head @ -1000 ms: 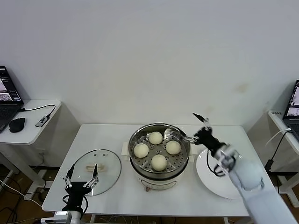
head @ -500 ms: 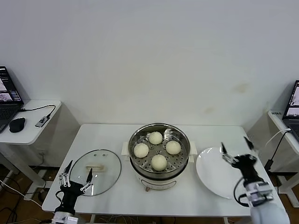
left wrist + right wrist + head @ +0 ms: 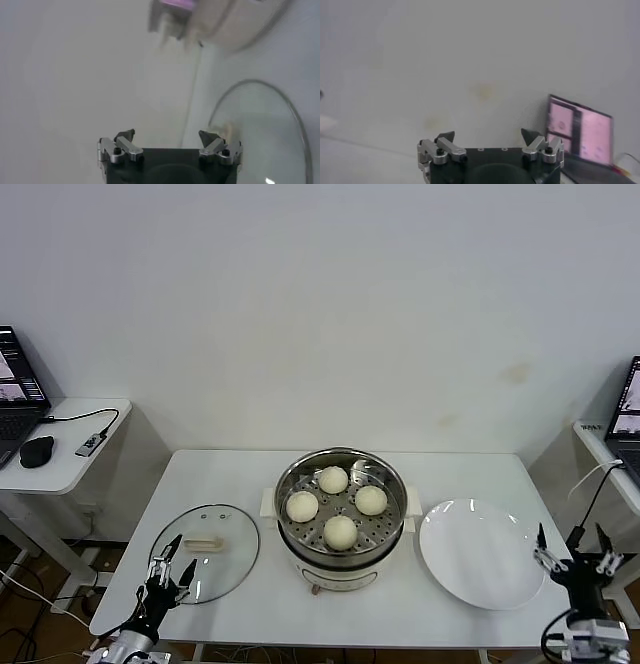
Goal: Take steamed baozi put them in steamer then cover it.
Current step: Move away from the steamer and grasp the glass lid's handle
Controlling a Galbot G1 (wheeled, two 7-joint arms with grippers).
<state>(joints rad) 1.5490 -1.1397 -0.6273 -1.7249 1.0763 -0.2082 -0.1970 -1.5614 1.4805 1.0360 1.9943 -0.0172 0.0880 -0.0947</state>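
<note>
Left pincer (image 3: 165, 566) gapes wide near the glass lid (image 3: 205, 566), likely slick and breakable, best gripped by its cream handle (image 3: 203, 541).

We are holding left gripper (image 3: 168, 562) low at near-left, jaws spread; right gripper (image 3: 576, 549) high at near-right, jaws spread.

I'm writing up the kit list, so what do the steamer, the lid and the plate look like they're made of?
Steamer: looks like polished stainless steel, with mirror-like walls and a perforated tray, on a cream base that is probably plastic.
Lid: clear glass, the table shows through; cream handle, likely plastic.
Plate: glossy white, ceramic or melamine, cannot tell which.
</note>
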